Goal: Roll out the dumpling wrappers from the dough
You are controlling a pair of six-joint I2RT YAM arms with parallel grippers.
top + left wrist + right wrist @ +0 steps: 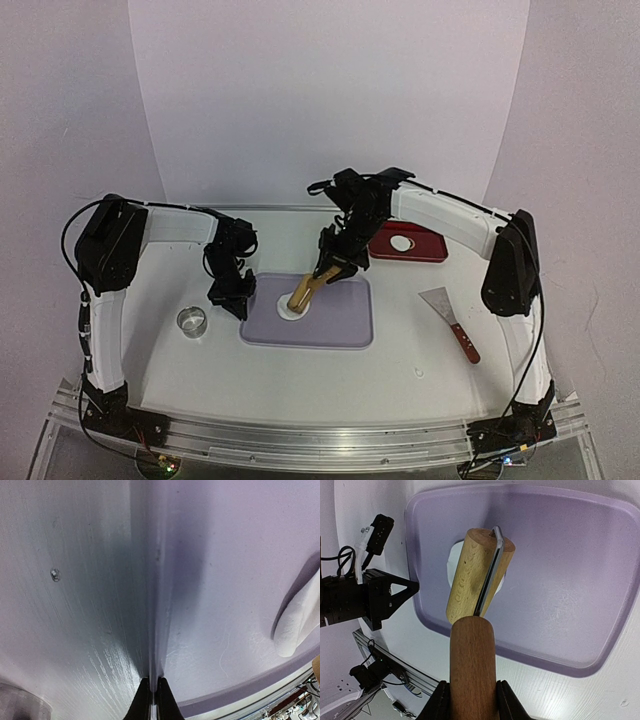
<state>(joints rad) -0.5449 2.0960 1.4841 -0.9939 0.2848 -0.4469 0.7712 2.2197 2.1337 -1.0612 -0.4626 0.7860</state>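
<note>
Rolling step, that was: the right claw [471,700] pinched the smooth wooden roller [479,575] by its handle, its round head down on the soft white dough [451,562] near the left end of the purple mat [560,570]. The left claw [151,700] sat pressed together at the mat's rim. Next, I judged, came firm, even passes to thin it.

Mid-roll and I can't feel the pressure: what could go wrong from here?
The dough sits near the mat's left rim, under the roller; it could squeeze over the rim. The left gripper grips only that thin rim, so the mat may slip.
</note>
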